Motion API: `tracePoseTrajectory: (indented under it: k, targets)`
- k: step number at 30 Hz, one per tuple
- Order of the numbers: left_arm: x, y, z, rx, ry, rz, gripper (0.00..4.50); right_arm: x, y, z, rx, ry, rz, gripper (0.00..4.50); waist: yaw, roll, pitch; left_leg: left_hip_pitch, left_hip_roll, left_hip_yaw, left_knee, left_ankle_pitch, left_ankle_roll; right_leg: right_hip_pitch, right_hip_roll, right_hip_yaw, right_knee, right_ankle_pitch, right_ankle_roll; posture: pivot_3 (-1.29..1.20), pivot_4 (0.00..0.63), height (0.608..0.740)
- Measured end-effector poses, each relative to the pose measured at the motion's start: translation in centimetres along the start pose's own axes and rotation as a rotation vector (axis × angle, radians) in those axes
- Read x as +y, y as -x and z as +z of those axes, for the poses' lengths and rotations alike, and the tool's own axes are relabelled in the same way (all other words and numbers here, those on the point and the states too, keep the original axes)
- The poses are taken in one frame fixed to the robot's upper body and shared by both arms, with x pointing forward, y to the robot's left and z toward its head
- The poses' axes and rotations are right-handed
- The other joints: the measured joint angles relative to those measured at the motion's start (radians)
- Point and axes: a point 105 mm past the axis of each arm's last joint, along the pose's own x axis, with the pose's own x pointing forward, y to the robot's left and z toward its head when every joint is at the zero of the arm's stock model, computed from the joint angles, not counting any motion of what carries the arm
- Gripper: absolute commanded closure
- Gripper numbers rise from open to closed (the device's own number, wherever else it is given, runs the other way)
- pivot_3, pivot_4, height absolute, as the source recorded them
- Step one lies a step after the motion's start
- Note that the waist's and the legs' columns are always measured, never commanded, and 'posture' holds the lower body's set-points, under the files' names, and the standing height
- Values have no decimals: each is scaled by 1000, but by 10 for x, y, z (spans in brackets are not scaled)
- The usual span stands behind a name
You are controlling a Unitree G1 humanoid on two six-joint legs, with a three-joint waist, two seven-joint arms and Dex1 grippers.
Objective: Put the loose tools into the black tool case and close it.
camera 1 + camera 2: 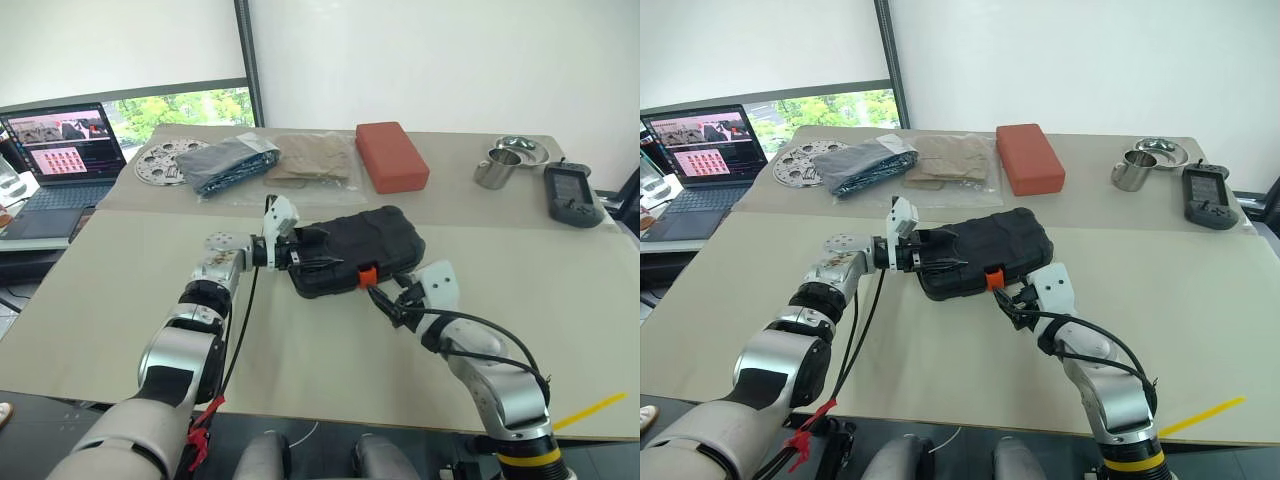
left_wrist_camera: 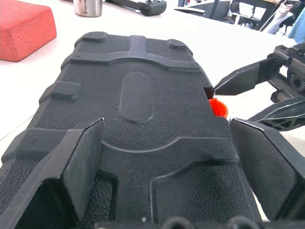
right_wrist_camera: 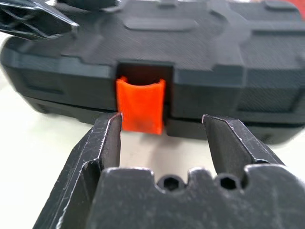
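The black tool case (image 1: 375, 240) lies with its lid facing up in the middle of the table, its orange latch (image 1: 367, 275) on the near side. The loose tools are out of view. My left gripper (image 1: 312, 250) reaches in from the left and stands open over the case's left end, its fingers (image 2: 78, 157) spread just above the ribbed lid (image 2: 138, 95). My right gripper (image 3: 162, 121) is open on the near side, pointing at the latch (image 3: 141, 105). One of its fingertips is close by the latch's lower corner, and nothing is gripped.
Behind the case lie a red-brown block (image 1: 392, 155), two bagged items (image 1: 235, 162), and a perforated metal disc (image 1: 160, 160). A steel cup (image 1: 497, 168), a steel bowl (image 1: 522, 150) and a black handheld device (image 1: 570, 195) sit far right. A laptop (image 1: 65, 150) stands far left.
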Motion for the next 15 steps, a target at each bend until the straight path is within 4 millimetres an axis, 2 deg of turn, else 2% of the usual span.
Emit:
tracePoseTrajectory:
  k: [6, 15]
  targets:
    - [-2, -6, 0, -5, 12, -1, 8, 6, -1, -2, 18, -15, -33, 1364, 10, 0, 0, -2, -1, -2, 0, 0, 0, 0, 0, -1, -1, 0, 0, 0, 150, 727]
    - [-5, -9, 1, -11, 6, -8, 8, 0, -9, -3, 29, -12, -88, 1364, 6, 0, 0, -3, -2, -4, 0, 0, 0, 0, 0, -1, -2, 0, 0, 0, 150, 727]
